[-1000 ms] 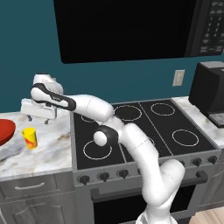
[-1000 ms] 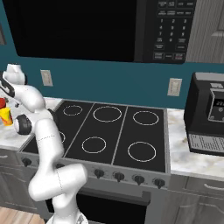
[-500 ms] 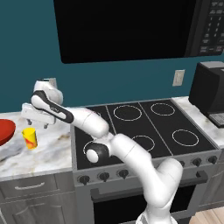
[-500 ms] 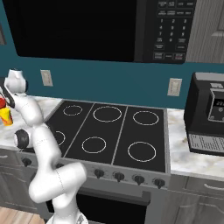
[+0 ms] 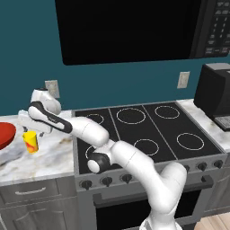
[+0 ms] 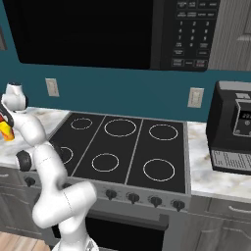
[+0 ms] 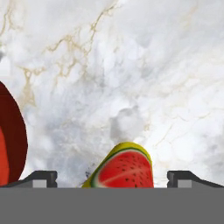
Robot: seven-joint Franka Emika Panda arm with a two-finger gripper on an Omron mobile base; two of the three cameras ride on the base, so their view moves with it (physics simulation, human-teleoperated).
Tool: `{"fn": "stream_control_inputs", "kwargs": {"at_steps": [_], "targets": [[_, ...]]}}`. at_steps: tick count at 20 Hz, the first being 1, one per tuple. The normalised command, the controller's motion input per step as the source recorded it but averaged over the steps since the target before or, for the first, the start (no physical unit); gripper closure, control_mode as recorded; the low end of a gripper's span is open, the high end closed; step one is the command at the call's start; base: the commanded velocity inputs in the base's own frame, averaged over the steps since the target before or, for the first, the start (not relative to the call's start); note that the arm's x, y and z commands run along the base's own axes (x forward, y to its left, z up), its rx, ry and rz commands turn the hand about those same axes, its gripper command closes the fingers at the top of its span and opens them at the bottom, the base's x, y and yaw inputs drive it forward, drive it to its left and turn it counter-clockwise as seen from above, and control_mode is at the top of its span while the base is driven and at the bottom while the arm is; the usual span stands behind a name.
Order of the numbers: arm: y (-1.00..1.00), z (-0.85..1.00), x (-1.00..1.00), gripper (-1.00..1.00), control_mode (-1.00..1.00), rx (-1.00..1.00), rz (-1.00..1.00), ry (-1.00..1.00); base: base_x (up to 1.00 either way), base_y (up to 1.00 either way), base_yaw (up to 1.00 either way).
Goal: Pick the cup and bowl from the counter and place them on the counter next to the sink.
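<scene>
1. Hand view: jaws spread wide, released, straddling the yellow cup (image 7: 124, 168) on the marble tabletop (image 7: 144, 65).
2. Left base view: cup (image 5: 30, 142) stands beside the red bowl (image 5: 6, 134).

Counter (image 7: 131, 65) veined polished marble; bowl (image 5: 5, 134) glossy red, possibly plastic.

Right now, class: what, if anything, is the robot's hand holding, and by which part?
Nothing is held. The hand is open above the cup, its fingertips standing apart on either side without touching it.
</scene>
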Motion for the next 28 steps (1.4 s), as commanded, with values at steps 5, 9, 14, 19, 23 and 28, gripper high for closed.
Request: {"fn": "stream_control_inputs", "kwargs": {"at_steps": [5,9,14,19,23,28], "targets": [[0.14,0.0,0.0,-1.0,-1.0,0.0,0.0,0.02,0.0,0.0,0.0],[0.01,0.0,0.0,-1.0,-1.0,0.0,0.0,0.02,0.0,0.0,0.0],[-0.01,0.03,0.07,-1.0,-1.0,0.0,0.0,0.0,0.0,0.0,0.0],[-0.13,0.15,0.12,-1.0,-1.0,0.0,0.0,0.0,0.0,0.0,0.0],[-0.15,0.19,0.0,-1.0,-1.0,0.01,0.0,0.0,0.0,0.0,0.0],[-0.01,0.01,-0.11,-1.0,-1.0,0.0,0.01,0.0,0.0,0.0,0.0]]}}
